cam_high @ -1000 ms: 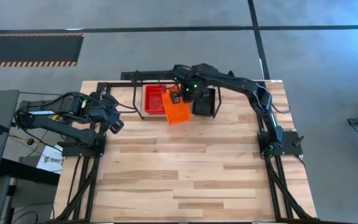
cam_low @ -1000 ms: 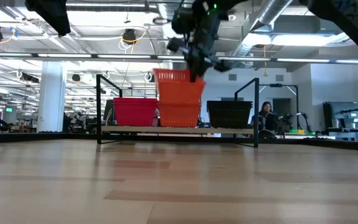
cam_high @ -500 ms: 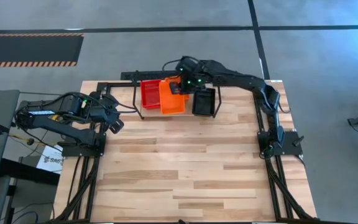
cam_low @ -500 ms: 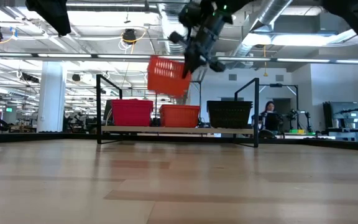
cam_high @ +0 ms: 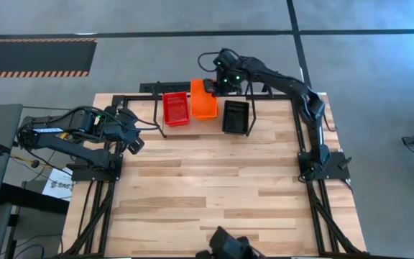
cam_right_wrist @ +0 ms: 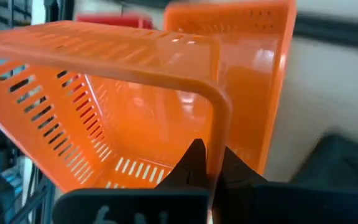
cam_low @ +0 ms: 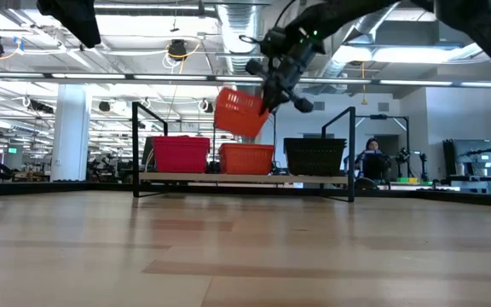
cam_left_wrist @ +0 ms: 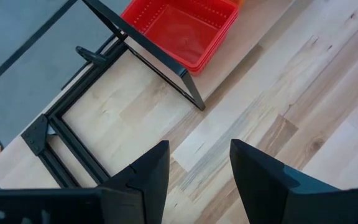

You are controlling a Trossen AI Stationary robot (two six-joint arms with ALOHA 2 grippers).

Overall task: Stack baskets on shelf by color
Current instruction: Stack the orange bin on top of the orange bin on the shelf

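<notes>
Right gripper point(cam_low: 273, 92) clamps an orange basket point(cam_low: 240, 112) by its rim, tilted, clear above the orange stack point(cam_low: 246, 159) mid-shelf point(cam_high: 214, 133), at the tabletop's far edge. Left gripper point(cam_left_wrist: 197, 177), part open, empty, hovers near the left edge.

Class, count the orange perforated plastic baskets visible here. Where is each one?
2: one orange perforated plastic basket hangs tilted in the right gripper above the shelf; another sits mid-shelf. More may be nested unseen.
</notes>
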